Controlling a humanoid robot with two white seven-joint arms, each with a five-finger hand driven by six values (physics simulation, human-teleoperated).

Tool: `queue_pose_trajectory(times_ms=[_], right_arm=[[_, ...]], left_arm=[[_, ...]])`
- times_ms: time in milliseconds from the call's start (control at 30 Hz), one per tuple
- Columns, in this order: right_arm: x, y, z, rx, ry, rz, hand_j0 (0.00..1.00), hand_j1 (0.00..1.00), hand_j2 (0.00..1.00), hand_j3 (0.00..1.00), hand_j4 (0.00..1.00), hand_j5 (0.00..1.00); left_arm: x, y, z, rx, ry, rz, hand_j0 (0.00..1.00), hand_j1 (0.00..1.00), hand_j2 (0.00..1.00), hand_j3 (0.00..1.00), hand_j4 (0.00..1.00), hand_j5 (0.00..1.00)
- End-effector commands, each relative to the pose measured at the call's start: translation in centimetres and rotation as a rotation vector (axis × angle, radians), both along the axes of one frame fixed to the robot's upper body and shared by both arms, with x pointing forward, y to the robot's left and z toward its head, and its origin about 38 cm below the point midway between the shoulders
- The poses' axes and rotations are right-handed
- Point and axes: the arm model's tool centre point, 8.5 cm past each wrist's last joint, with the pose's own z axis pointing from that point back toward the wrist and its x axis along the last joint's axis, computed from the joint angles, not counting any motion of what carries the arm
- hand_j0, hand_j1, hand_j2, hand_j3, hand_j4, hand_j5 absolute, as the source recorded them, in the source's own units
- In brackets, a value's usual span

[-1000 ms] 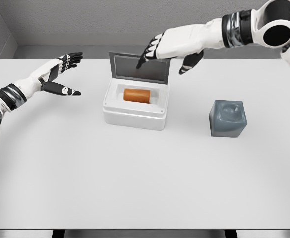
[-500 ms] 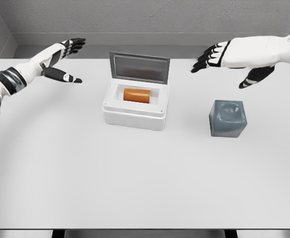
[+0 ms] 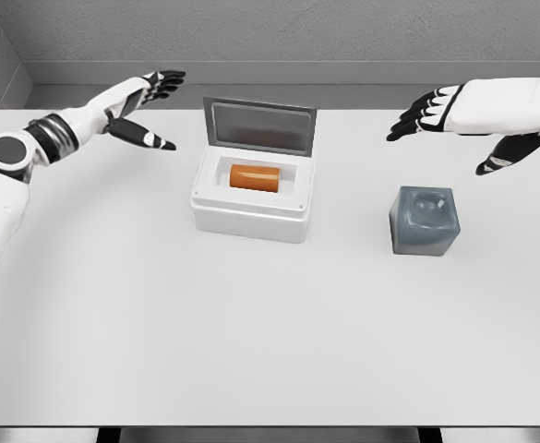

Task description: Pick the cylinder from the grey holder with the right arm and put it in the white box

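An orange cylinder (image 3: 254, 176) lies on its side inside the white box (image 3: 251, 210), whose lid (image 3: 259, 128) stands open at the back. The grey holder (image 3: 424, 221) sits to the right of the box with nothing in its hollow top. My right hand (image 3: 454, 125) hovers above and behind the holder, fingers spread and holding nothing. Up at the far left of the table my left hand (image 3: 150, 106) is raised with its fingers spread, to the left of the box lid.
The white table (image 3: 251, 332) stretches wide in front of the box and holder. A grey wall (image 3: 251, 37) runs along the table's back edge.
My right hand has pulled away from over the box lid to the right, ending above the holder. My left hand has risen and shifted right toward the lid. The cylinder has stayed in the box.
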Motion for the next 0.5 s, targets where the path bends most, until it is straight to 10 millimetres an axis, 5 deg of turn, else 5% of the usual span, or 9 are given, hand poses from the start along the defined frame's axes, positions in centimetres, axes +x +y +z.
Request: queue_pose_trajectory(times_ms=[0,467], right_arm=[[0.1,-0.2,0.0,0.005,0.003,-0.009,1.0,1.0,1.0,1.0,1.0,1.0],[0.4,-0.3,-0.4,0.008,0.014,-0.017,1.0,1.0,1.0,1.0,1.0,1.0]], left_arm=[[0.0,-0.5,-0.7,-0.008,0.021,0.001,1.0,1.0,1.0,1.0,1.0,1.0],[0.7,-2.2,-0.3,0.014,0.025,-0.016,1.0,1.0,1.0,1.0,1.0,1.0]])
